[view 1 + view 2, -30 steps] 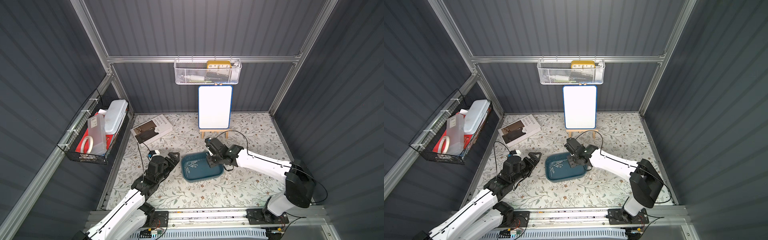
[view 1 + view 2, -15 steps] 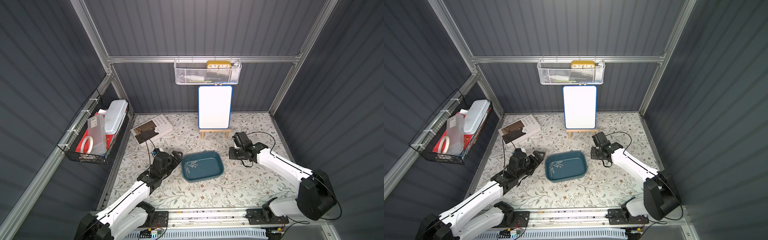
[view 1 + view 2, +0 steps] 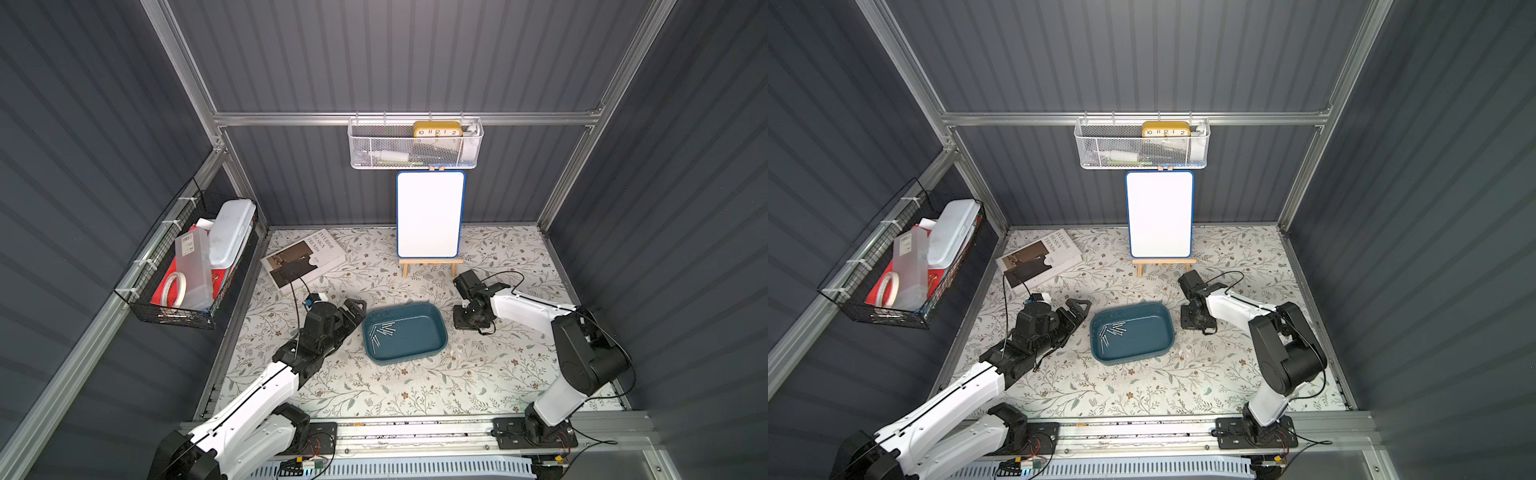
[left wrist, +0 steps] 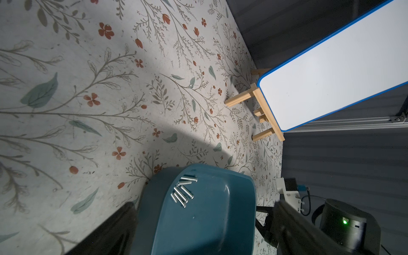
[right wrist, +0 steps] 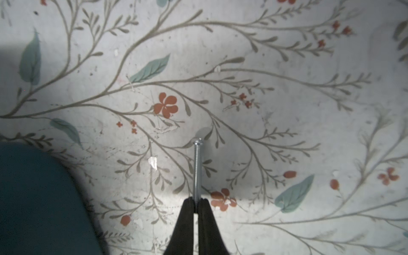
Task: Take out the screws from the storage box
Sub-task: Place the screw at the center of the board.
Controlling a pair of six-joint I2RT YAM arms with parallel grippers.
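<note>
Screws (image 3: 383,332), thin silver metal: cluster is lodged in shallow teal plastic storage box (image 3: 415,340). One screw (image 5: 197,167) is pinched by right gripper (image 5: 196,202) over floral bench (image 5: 287,88), presumably for set-down; left gripper (image 3: 356,316) is held wide alongside.

The right hand (image 5: 196,204) pinches one screw (image 5: 197,167) above the floral mat (image 5: 287,99), beside the storage box (image 5: 37,198).

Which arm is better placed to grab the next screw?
Left. The left end effector is open beside the storage box, near the screws; the right end effector is shut on a screw outside it.
</note>
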